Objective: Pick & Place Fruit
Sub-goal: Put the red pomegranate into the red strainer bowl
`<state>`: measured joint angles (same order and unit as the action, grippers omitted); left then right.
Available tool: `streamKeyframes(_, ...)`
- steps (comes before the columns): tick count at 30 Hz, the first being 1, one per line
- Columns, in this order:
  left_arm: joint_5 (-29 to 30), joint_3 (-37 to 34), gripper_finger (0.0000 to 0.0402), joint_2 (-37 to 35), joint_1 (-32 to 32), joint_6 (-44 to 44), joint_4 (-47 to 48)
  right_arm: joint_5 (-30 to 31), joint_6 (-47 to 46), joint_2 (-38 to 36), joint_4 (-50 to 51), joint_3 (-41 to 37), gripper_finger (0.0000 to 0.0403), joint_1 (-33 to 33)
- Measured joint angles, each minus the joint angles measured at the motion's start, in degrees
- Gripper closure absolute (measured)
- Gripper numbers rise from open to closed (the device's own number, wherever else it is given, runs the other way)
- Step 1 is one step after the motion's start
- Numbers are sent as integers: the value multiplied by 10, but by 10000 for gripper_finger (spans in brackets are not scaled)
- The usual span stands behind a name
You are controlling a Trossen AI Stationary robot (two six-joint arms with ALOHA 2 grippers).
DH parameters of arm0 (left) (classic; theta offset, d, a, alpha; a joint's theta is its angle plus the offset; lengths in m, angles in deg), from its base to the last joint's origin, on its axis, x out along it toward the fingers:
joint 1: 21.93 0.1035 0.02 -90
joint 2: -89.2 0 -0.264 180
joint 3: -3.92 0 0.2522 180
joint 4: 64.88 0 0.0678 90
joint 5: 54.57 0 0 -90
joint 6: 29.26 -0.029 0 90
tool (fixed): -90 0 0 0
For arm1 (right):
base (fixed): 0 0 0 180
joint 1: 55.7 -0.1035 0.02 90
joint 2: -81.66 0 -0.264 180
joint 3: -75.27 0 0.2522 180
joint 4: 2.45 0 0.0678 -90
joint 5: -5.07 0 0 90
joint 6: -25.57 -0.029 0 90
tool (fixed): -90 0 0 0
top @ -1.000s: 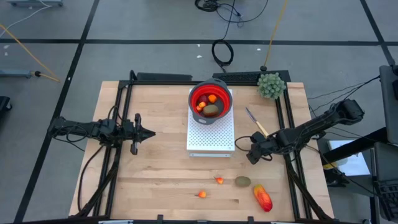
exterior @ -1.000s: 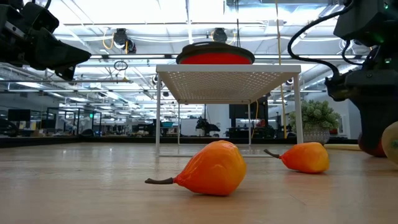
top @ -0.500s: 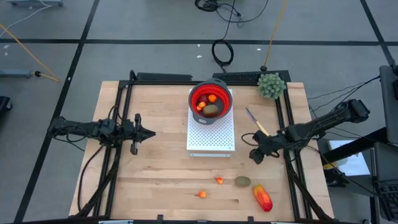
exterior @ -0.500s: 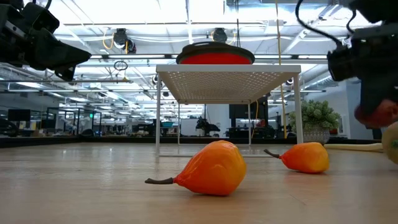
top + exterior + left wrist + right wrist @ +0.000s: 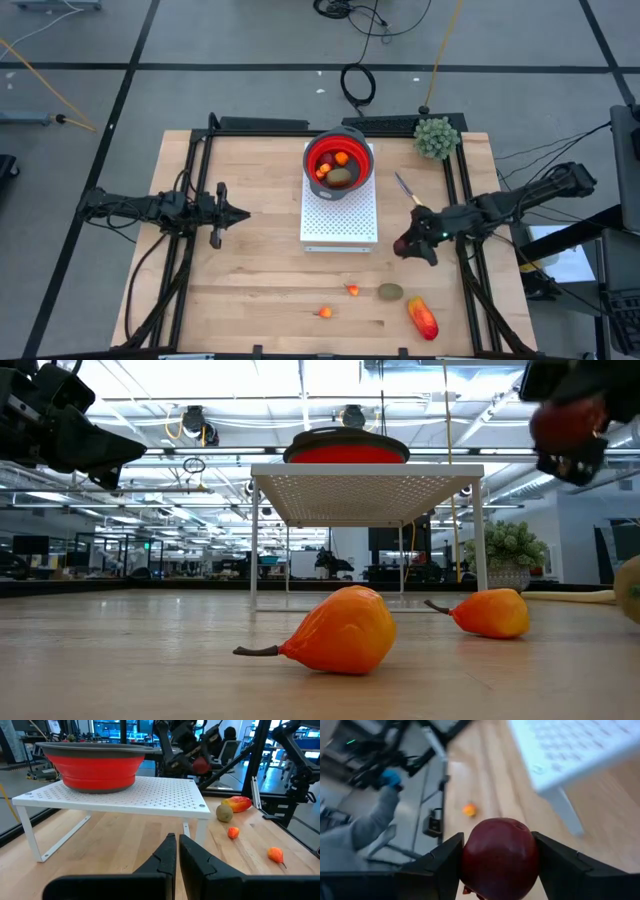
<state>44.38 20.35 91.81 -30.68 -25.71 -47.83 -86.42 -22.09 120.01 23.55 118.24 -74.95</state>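
Observation:
My right gripper hangs above the table just right of the white rack, shut on a dark-red ball, also seen high in the low view. A red bowl on the rack holds orange pieces and a brown-green oval. Near the front edge, two tiny orange pieces, a brown-green oval and a red-orange oblong lie on the wood. My left gripper waits shut and level at the table's left. My right gripper pinches the dark-red ball between its two fingers, one on each of its opposite sides. The fingers come from the table's right, slanting a little downward. The ball is lifted well clear of the table.
A green spiky ball plant stands at the far right corner, with a yellow-handled knife lying between it and my right gripper. Black frame rails run along the table's left and right sides. Bare wood lies left of the rack.
My right gripper has risen from the tabletop with the dark-red ball, which now hangs high above the wood. Its fingers have tipped up from steeply downward to nearly level, and the wrist has rolled.

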Motion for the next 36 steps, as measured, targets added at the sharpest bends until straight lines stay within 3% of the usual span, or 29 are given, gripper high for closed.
streamKeyframes(22, 0, 0, 382, 0, 0, -4, 0, -18, 482, -16, -59, 0, 191, 0)
streamKeyframes(28, 0, 0, 382, 0, 0, -4, 0, -21, 542, -15, -123, 0, 190, 0)
streamKeyframes(33, 0, 0, 382, 0, 0, -8, 0, -87, 581, -16, -224, 0, 190, 0)
streamKeyframes(36, 0, 0, 382, 0, 0, -8, 0, -109, 554, -16, -282, 0, 190, 0)
